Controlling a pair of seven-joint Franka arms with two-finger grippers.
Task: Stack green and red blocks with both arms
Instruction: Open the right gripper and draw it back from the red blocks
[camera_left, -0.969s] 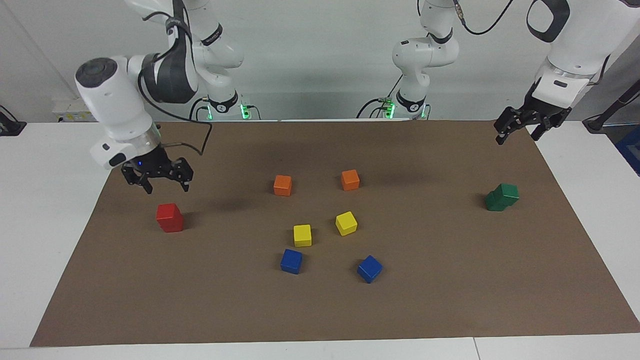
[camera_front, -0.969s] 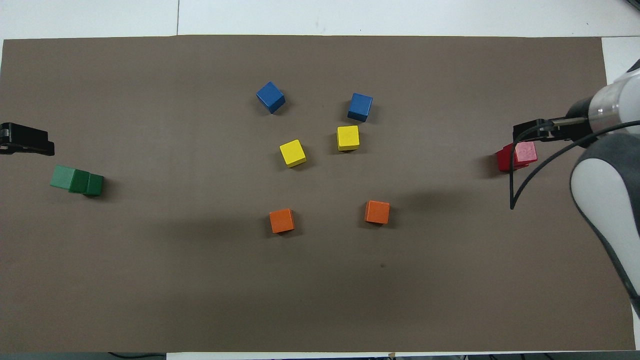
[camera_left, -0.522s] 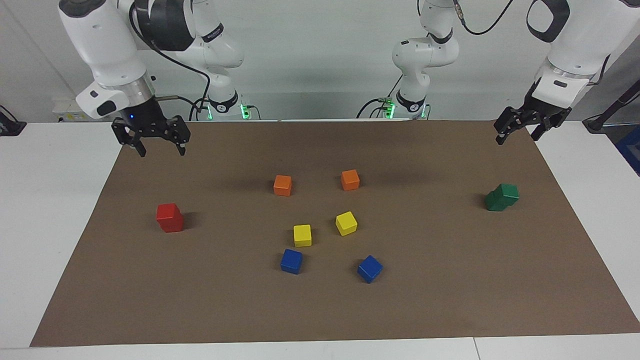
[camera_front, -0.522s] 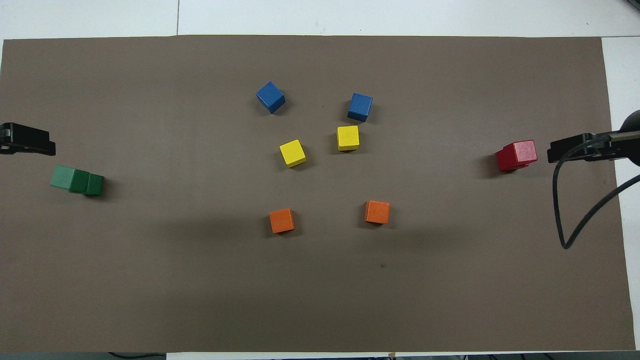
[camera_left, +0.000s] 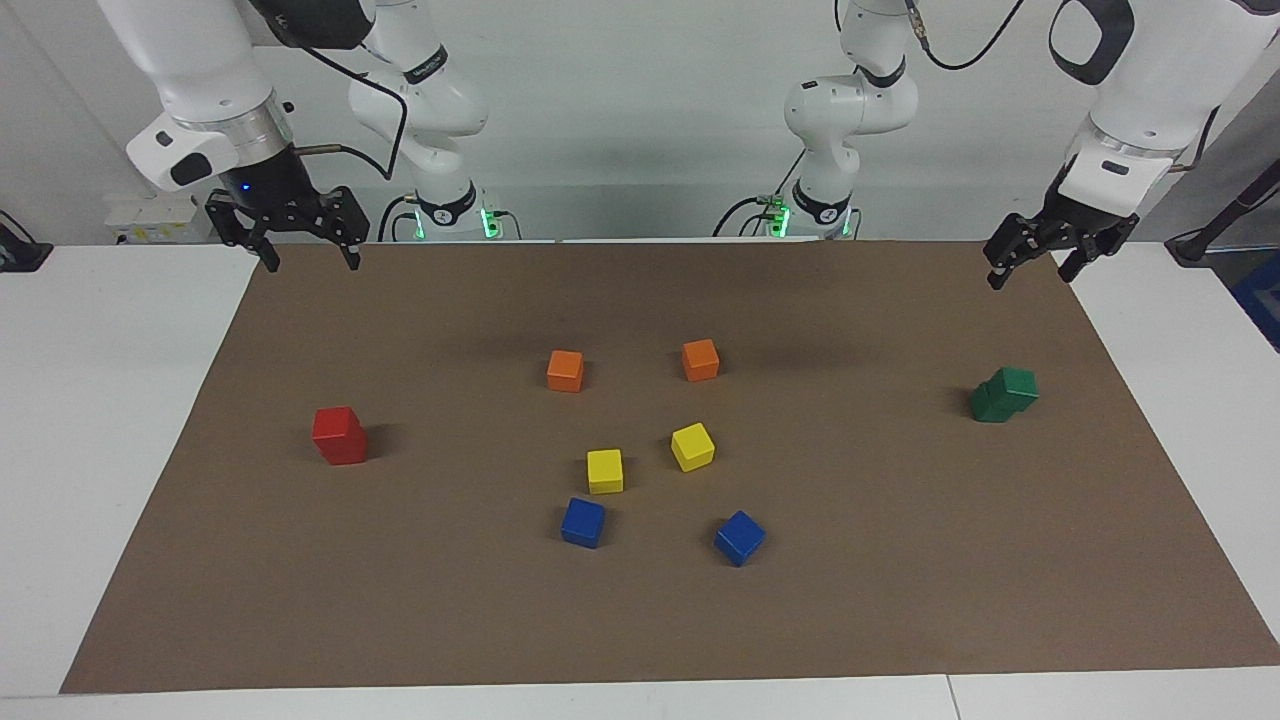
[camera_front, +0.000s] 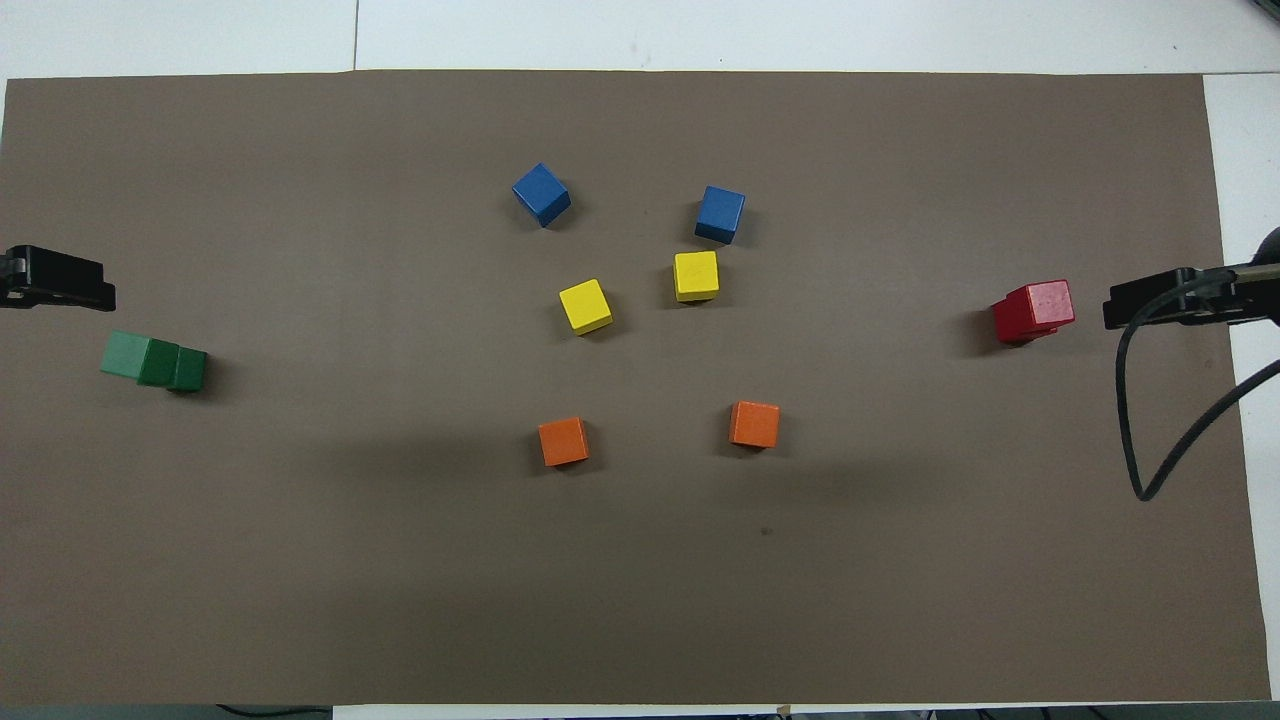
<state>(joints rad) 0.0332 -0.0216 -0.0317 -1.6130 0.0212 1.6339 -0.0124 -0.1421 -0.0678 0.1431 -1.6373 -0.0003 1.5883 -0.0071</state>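
Observation:
Two red blocks (camera_left: 339, 435) (camera_front: 1035, 310) stand one on the other at the right arm's end of the brown mat. Two green blocks (camera_left: 1003, 394) (camera_front: 150, 360) are stacked at the left arm's end, the upper one set off to one side. My right gripper (camera_left: 311, 262) (camera_front: 1170, 300) hangs open and empty high over the right arm's end of the mat, well clear of the red stack. My left gripper (camera_left: 1030, 275) (camera_front: 60, 280) hangs open and empty over the left arm's end of the mat, apart from the green stack.
Mid-mat lie two orange cubes (camera_left: 565, 370) (camera_left: 700, 359), two yellow cubes (camera_left: 604, 470) (camera_left: 692, 446) and two blue cubes (camera_left: 582, 522) (camera_left: 739, 537), the blue ones farthest from the robots. The brown mat (camera_left: 900, 600) covers most of the white table.
My right gripper has risen from just above the red stack and drawn back toward the robots' edge of the mat, still open. The left gripper and all blocks have stayed put.

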